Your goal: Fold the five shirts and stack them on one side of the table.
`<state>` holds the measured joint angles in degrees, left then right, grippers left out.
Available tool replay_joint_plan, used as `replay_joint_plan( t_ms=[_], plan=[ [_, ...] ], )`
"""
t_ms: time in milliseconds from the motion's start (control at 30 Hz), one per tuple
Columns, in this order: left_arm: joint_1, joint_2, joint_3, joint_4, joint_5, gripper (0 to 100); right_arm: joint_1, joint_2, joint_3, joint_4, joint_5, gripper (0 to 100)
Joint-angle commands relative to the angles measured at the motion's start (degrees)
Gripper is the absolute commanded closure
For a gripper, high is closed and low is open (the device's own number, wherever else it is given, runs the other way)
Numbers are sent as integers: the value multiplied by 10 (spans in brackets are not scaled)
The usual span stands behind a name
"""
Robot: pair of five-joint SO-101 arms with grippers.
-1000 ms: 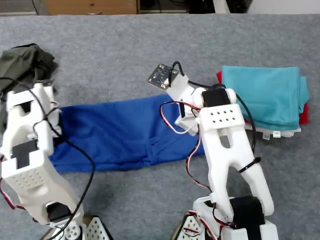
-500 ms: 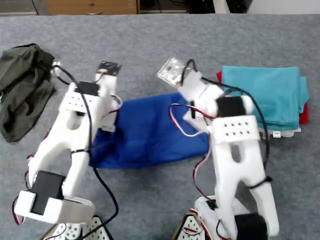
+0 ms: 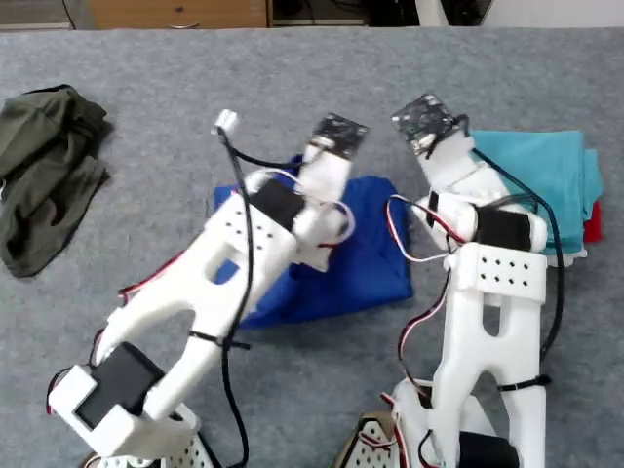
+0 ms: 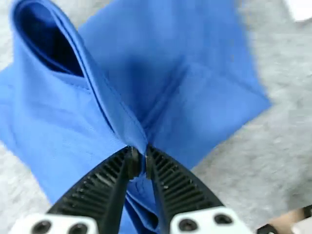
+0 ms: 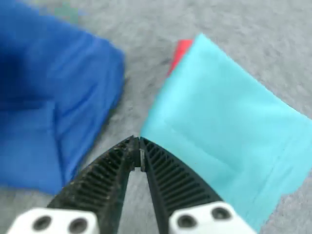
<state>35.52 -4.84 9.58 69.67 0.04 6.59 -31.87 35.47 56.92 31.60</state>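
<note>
Your left arm (image 3: 195,292) lies across the blue shirt (image 3: 375,249), jaws clenched on a raised fold of it (the cloth tents up between them); the shirt sits part-folded on the grey surface (image 3: 195,78); your right arm (image 3: 492,283) stands just right of the blue shirt, jaws pressed together on nothing; the teal shirt (image 3: 531,180) tops a stack farther right, a red shirt (image 3: 592,222) under it; a crumpled dark green shirt (image 3: 44,166) lies well left of the blue shirt.
</note>
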Motion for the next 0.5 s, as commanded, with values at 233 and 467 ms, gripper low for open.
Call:
replay_joint_plan(
  t_ms=[233, 467],
  plan=[
    [42, 118, -134, -72, 64, 981, 94, -15, 41, -240, -162, 996],
    [82, 246, -289, -24, 66, 981, 140, -15, 37, -291, -182, 996]
  ],
)
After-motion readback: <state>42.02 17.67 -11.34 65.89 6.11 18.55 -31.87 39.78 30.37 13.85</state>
